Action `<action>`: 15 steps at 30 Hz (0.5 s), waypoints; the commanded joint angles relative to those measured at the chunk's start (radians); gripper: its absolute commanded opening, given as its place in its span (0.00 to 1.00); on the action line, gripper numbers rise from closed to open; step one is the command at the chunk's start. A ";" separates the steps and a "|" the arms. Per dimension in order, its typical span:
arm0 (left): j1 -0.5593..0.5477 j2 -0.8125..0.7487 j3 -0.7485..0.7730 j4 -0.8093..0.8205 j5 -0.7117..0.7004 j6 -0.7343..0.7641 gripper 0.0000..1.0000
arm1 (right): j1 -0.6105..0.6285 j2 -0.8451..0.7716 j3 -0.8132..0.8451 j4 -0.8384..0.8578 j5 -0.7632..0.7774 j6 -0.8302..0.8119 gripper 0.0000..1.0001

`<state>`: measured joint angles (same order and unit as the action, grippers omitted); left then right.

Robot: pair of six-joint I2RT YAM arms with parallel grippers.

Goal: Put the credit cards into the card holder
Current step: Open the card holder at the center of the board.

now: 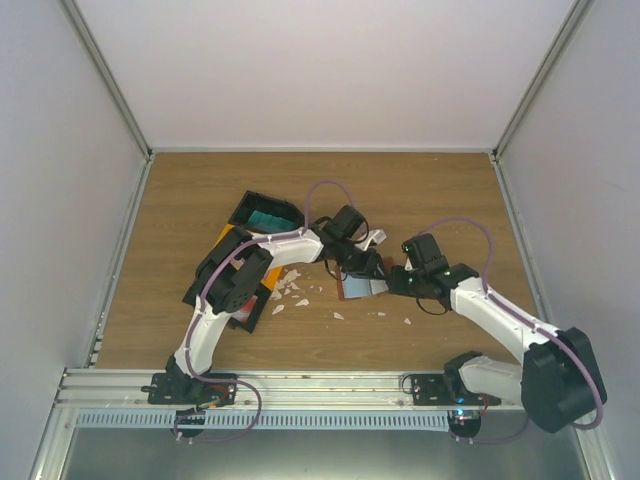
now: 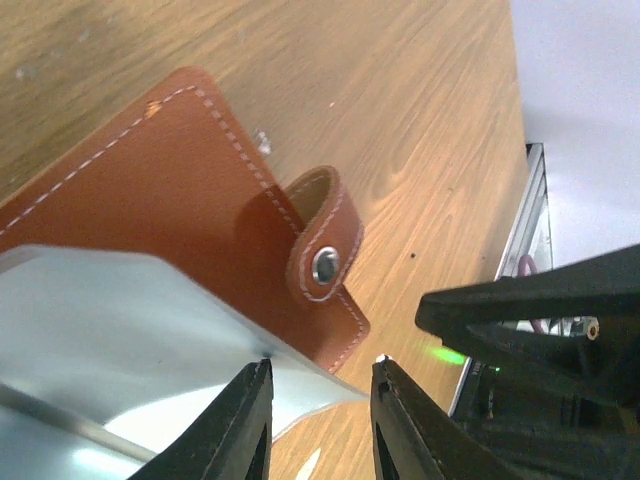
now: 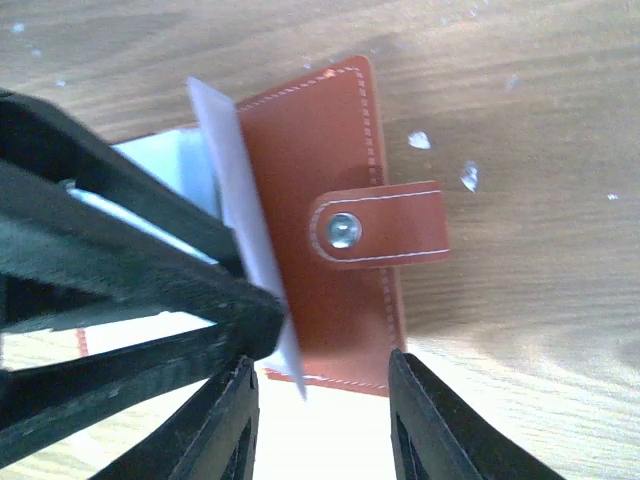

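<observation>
The reddish-brown card holder lies flat on the table between the two grippers, its snap strap facing up. A pale card leans tilted over its left part, and it shows as a glossy pale sheet in the left wrist view. My left gripper is partly closed, one finger against that sheet's edge, with a clear gap between the jaws. My right gripper is open, its jaws either side of the card holder's near edge. Teal credit cards lie in a black bin.
The black bin stands at the back left, with a yellow bin and another black bin partly under my left arm. Small white scraps are scattered on the wooden table. White walls enclose three sides.
</observation>
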<state>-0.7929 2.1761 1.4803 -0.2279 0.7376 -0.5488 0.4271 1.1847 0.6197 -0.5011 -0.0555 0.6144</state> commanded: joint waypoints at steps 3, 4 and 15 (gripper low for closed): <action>0.004 0.027 0.059 0.015 0.019 0.003 0.32 | 0.004 -0.031 0.008 0.003 -0.105 -0.039 0.37; 0.006 0.031 0.062 0.013 0.020 0.003 0.32 | 0.004 -0.022 0.005 0.016 -0.118 -0.043 0.37; 0.022 -0.007 0.041 -0.004 -0.017 0.023 0.37 | 0.004 0.185 0.071 0.070 0.174 0.034 0.31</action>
<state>-0.7837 2.1891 1.5211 -0.2317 0.7418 -0.5468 0.4274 1.3277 0.6395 -0.4702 -0.0406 0.6048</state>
